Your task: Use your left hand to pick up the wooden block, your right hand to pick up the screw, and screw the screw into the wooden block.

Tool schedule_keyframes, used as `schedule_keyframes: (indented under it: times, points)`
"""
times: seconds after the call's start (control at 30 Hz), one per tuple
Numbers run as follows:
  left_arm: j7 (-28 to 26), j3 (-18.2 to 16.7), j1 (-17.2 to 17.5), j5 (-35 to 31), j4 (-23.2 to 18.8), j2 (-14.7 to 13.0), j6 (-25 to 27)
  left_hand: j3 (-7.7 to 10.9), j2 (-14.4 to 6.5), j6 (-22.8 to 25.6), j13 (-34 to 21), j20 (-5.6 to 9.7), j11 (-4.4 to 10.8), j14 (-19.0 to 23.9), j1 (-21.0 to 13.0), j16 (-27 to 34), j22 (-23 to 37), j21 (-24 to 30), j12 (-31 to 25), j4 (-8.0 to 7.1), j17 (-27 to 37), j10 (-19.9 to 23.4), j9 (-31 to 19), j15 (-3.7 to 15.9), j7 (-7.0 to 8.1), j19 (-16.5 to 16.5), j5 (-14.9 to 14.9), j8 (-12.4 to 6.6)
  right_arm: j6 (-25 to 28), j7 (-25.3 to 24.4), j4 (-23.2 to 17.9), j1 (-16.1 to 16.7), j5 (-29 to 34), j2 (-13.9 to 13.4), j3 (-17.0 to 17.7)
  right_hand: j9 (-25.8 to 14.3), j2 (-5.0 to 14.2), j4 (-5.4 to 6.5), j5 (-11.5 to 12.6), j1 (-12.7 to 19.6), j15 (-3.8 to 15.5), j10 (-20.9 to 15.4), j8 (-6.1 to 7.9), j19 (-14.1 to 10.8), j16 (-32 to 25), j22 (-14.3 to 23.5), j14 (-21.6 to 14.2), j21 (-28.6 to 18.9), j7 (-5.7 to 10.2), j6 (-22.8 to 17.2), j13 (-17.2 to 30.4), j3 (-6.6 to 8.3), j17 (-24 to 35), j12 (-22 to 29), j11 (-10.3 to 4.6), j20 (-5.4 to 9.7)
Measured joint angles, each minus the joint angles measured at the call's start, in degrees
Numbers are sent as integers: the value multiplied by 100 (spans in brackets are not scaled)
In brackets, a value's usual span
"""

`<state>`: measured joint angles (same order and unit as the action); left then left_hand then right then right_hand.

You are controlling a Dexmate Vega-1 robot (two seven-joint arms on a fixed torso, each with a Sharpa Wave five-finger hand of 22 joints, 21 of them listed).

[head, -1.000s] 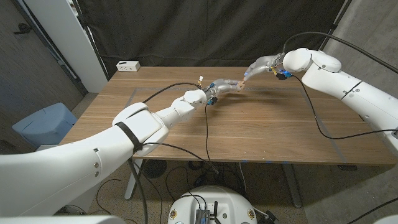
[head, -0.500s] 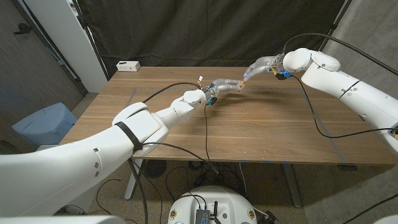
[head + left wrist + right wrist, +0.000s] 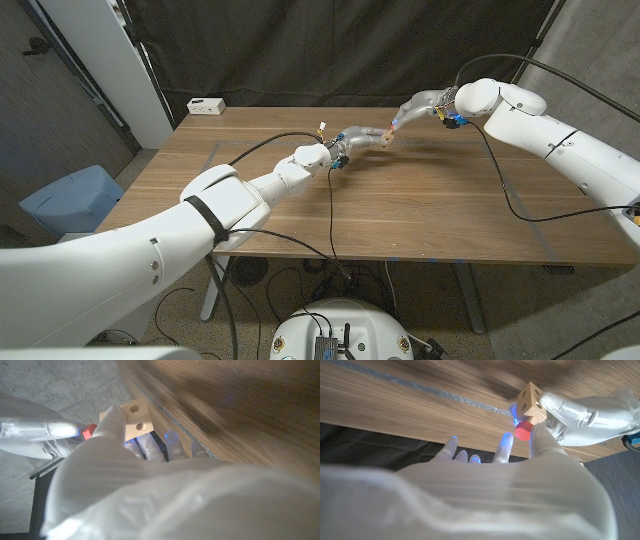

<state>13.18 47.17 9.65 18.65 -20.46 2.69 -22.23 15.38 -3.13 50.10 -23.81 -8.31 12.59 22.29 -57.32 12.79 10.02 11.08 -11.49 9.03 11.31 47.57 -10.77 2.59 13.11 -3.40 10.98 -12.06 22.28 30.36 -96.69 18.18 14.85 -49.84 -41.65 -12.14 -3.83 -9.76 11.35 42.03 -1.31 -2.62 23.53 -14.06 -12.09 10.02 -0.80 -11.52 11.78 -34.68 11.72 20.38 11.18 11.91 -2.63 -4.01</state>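
Above the far middle of the table [image 3: 450, 205], my left hand [image 3: 352, 137] holds the small wooden block [image 3: 385, 137]. In the left wrist view the block [image 3: 136, 419] shows two round holes and sits between the fingertips of my left hand [image 3: 150, 485]. My right hand [image 3: 414, 107] reaches in from the right and is open beside the red-headed screw [image 3: 523, 431] at a face of the block [image 3: 531, 401]. The screw's red head [image 3: 89, 431] also shows beside my right hand [image 3: 35, 437]. Its shaft shows between the head and the block. In the right wrist view my left hand [image 3: 590, 416] grips the block from behind.
A white box [image 3: 207, 105] stands at the table's far left corner. A black cable [image 3: 332, 215] runs from my left wrist across the table to its near edge. A blue bin [image 3: 68, 200] sits on the floor to the left. A dark curtain hangs behind.
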Motion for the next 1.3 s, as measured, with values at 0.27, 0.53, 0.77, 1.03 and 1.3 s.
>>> schedule_keyframes:
  times: [0.27, 0.53, 0.77, 1.03, 1.3]
  points:
    - [0, 12, 0, -4, 3, 10, 25, -1, -1, 0, 1, 3, 0, 0, 1, 0, 0, 0, -39, 1, 0, -1, -4, 0, 0, -41, -1, 16, -7, -61, -5, 32, -2, -1, -3, -50, -1, 0, 0, 45, -1, -88, 133, -39, -10, -1, -64, 0, -45, -243, 0, 0, 17, 0, -12, 22]
    - [-3, 20, -1, -6, 4, 19, 52, -2, -1, 0, 2, 6, 0, 0, 1, 0, -1, 0, -40, 2, 0, -1, -4, 0, 0, -45, -1, -7, -25, -136, -16, 69, 0, -2, -9, -97, 8, 15, 0, 98, 23, -182, 256, -73, -43, -1, -133, 0, -58, -459, 1, 15, 17, 15, -26, 56]
    - [-12, 29, -3, -9, 4, 23, 73, 15, 1, 0, 5, 6, 0, 0, -1, 0, -1, 0, -40, -7, 0, -2, -4, 0, 0, -44, -1, -7, -44, -211, -16, 101, 15, 13, -9, -140, 7, 27, 0, 158, 40, -253, 369, -141, -58, -1, -189, 0, -101, -626, 1, 27, 17, 43, -53, 62]
    - [-55, 50, -20, -14, -23, 26, 187, 2, 2, 0, 4, 3, 0, 0, -3, 0, -1, 0, -39, -22, 0, -2, -3, 0, 0, -42, -2, -5, -47, -292, -16, 118, 76, 42, -21, -196, 21, 27, 0, 220, 81, -365, 488, -235, -65, -2, -291, -45, -156, -743, 1, 27, 16, 43, -85, 94]
    - [-82, 64, 6, -11, -160, -16, 298, 2, 0, 0, 0, 3, -1, 0, -6, 0, -1, 0, -38, -22, 0, -3, 1, 0, 0, -41, -3, 1, -23, -354, -21, 127, 143, 95, -61, -239, 16, 27, 0, 225, 141, -508, 572, -337, -128, -2, -412, -45, -205, -853, 2, 26, 44, 89, -85, 135]
